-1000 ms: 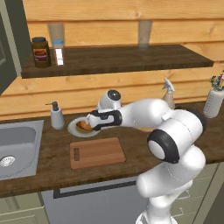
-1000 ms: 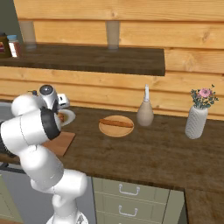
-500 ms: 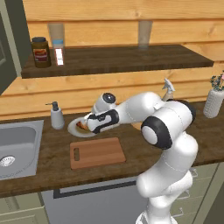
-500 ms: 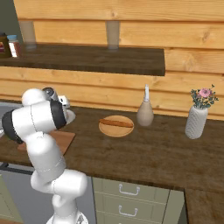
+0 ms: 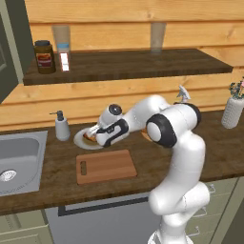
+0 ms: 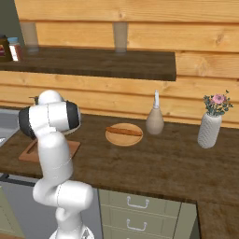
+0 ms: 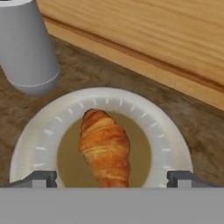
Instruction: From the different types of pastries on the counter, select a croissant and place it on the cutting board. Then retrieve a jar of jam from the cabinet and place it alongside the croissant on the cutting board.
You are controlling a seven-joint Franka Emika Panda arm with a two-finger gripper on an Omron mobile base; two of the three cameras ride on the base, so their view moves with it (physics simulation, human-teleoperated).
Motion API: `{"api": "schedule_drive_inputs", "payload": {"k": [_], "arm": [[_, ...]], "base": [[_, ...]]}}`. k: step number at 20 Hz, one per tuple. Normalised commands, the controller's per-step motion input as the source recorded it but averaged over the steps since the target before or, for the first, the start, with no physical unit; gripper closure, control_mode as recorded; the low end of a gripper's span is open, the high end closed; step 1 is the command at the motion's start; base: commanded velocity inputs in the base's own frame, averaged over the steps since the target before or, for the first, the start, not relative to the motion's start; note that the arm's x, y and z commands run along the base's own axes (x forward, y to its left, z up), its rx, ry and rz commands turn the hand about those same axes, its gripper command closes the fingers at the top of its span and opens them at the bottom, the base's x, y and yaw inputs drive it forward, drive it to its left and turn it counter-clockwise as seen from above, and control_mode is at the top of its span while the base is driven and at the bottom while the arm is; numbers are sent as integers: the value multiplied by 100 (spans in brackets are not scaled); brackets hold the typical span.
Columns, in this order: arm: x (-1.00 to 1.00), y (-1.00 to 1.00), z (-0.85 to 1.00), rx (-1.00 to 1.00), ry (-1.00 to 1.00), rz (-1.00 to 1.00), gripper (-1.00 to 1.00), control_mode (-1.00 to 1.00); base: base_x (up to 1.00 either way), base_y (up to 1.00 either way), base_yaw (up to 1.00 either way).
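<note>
My end effector (image 7: 112,178) hangs low over the white plate (image 7: 175,144), its jaws spread wide with one dark tip (image 7: 41,178) at each side of the plate's near rim and nothing between them. The croissant (image 7: 105,146) lies in the middle of that plate, pointing from about 11 o'clock toward 5 o'clock in the hand view, untouched. At 10 o'clock from the plate stands the grey soap dispenser (image 7: 26,46), just beside its rim, with the wooden wall behind. In the left base view my end effector (image 5: 97,138) covers only the right part of the plate (image 5: 80,139), and the cutting board (image 5: 106,166) lies bare on the dark tabletop (image 5: 57,186) at 6 o'clock from the plate, near it but apart, slot handle to its left end. The sink (image 5: 16,159) sits at 9 o'clock. In the right base view a long thin pastry stick (image 6: 123,131) rests on a round wooden plate (image 6: 124,138), well apart from my arm, with a tan bottle (image 6: 155,120) and a flower vase (image 6: 209,125) further toward 3 o'clock.
</note>
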Motion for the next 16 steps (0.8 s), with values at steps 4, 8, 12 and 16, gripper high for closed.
{"api": "schedule_drive_inputs", "payload": {"k": [4,8,12,16], "arm": [[35,31,-32,0,4,0,-100,-100],[37,23,-29,0,1,0,-100,-100],[38,20,-31,0,1,0,-100,-100],[37,19,-33,0,2,0,100,-100]], "base": [[0,0,0],[0,0,0],[0,0,0],[0,0,0]]}}
